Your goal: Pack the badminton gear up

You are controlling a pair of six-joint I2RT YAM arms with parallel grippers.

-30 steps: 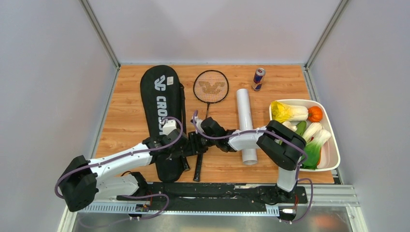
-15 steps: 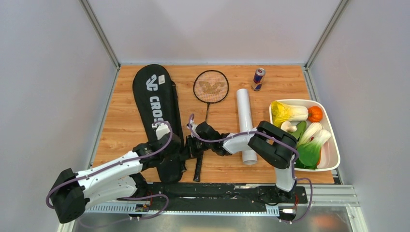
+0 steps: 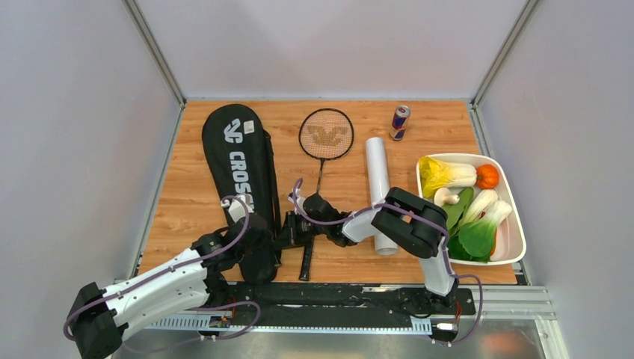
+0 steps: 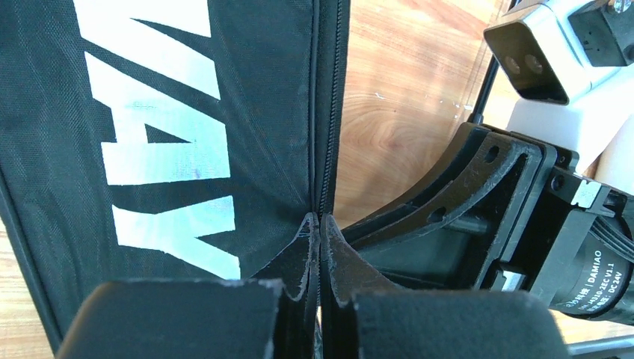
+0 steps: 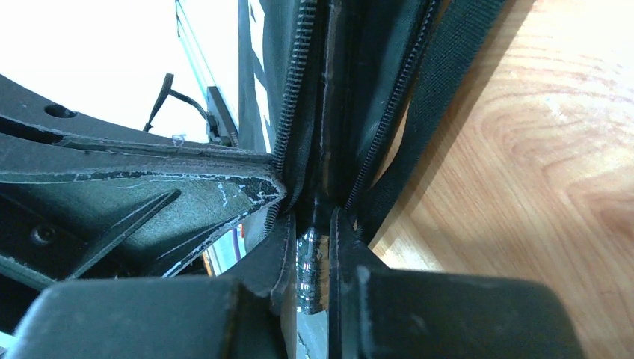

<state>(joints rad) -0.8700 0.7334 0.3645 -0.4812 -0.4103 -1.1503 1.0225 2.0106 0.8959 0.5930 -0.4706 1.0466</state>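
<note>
Presently the racket bag [image 3: 243, 176], lying at the left of the table with its narrow end near, is pinched at its zipper edge by the closed left gripper [image 4: 320, 221]. The right gripper [image 5: 312, 224] is clamped on a glossy black strip [image 5: 312, 265] between the two zipper rows; bag edge or racket handle cannot be told. If the grips are pulled unevenly, the fabric could be lost from one pinch, or the bag dragged onto the loose racket [image 3: 326, 133] just right of it
</note>
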